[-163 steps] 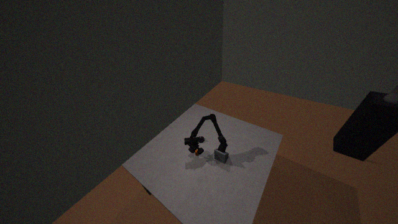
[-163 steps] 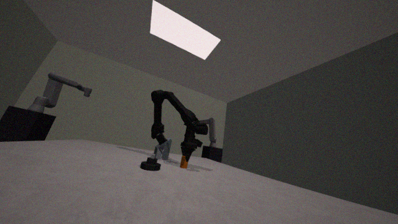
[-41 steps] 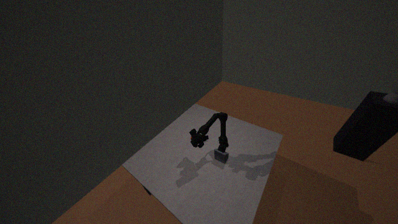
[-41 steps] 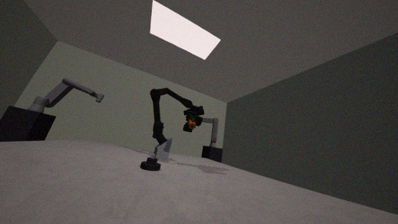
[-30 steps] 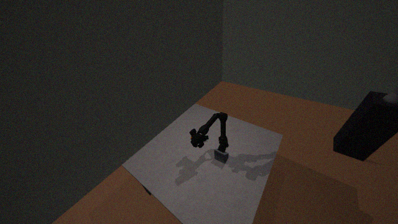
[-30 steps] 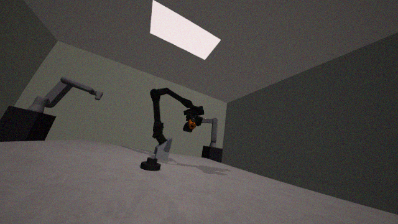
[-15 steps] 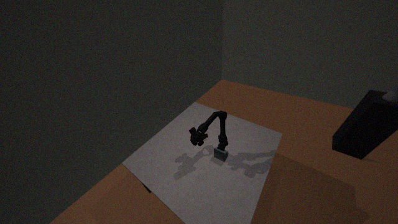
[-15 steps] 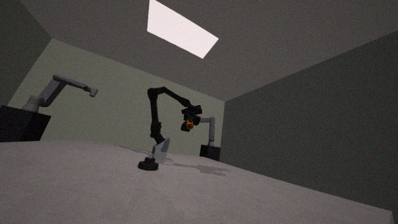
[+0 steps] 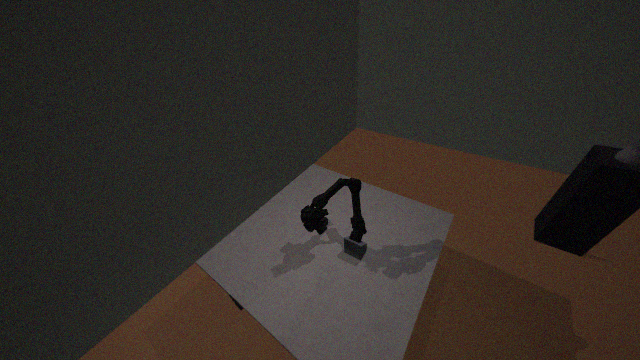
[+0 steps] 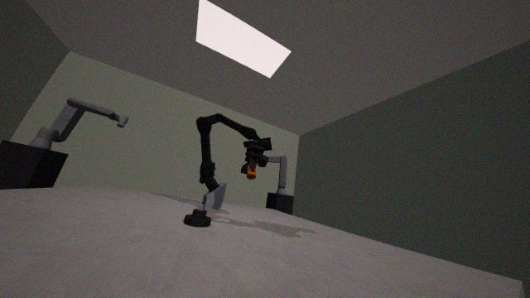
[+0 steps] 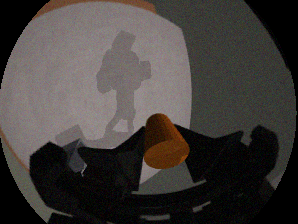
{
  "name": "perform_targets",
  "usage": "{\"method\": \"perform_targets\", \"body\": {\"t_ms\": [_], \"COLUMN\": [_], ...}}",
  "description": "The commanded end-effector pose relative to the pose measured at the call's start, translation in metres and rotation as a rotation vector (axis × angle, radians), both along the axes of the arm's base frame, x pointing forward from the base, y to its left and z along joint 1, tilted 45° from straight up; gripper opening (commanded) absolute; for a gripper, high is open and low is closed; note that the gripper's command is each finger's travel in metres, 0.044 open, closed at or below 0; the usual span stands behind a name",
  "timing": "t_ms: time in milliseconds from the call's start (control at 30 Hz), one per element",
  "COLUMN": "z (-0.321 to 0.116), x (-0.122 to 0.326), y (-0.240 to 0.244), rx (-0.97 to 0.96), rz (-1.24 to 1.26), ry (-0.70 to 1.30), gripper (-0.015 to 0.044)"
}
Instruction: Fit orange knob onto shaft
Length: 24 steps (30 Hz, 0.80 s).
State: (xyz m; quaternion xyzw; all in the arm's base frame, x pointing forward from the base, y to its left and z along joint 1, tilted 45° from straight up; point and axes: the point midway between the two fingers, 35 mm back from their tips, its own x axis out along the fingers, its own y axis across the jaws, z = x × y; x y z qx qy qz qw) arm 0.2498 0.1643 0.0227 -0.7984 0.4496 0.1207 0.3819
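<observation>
You can see big green-grey walls (image 9: 150, 100) (image 10: 406, 157) all around, and a bright square light (image 10: 242, 39) up on the ceiling. Below is the wide, pale counter (image 9: 370, 300) (image 10: 137, 261) (image 11: 55, 75). Behind it, you have two grey robot arms (image 10: 93, 108) (image 10: 283, 174), each on its own black block (image 10: 31, 165) (image 10: 279, 203).

Your own black arm (image 9: 356, 200) (image 10: 205, 145) goes up from a grey block (image 9: 355, 248) (image 10: 217, 198), bends at the top, and reaches out and down. Its shadow (image 9: 295, 256) (image 10: 281, 228) (image 11: 122, 75) lies on the counter.

At the end of it is your hand (image 9: 316, 227) (image 10: 251, 167) (image 11: 158, 128), up in the air. It is pinching the orange knob (image 10: 251, 174) (image 11: 166, 154).

The knob sits right between the two fingers, with one on each side touching it. Its low end pokes out under the fingertips. You can't see its hole clearly.

The round black pedestal (image 10: 197, 220) stands on the counter near the grey block. Your knob is higher up and well apart from it.
</observation>
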Motion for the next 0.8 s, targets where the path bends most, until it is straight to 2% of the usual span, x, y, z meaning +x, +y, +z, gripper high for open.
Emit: {"method": "perform_targets", "body": {"t_ms": [0,667,767], "z": [-0.006,-0.034,-0.039], "x": [0.003,0.020,0.021], "y": [-0.005,-0.037,-0.040], "rx": [0.010,0.076,0.077], "rz": [-0.058,-0.363,-0.363], "ry": [0.066,0.381,0.382], "gripper": [0.0000,0.0000,0.0000]}}
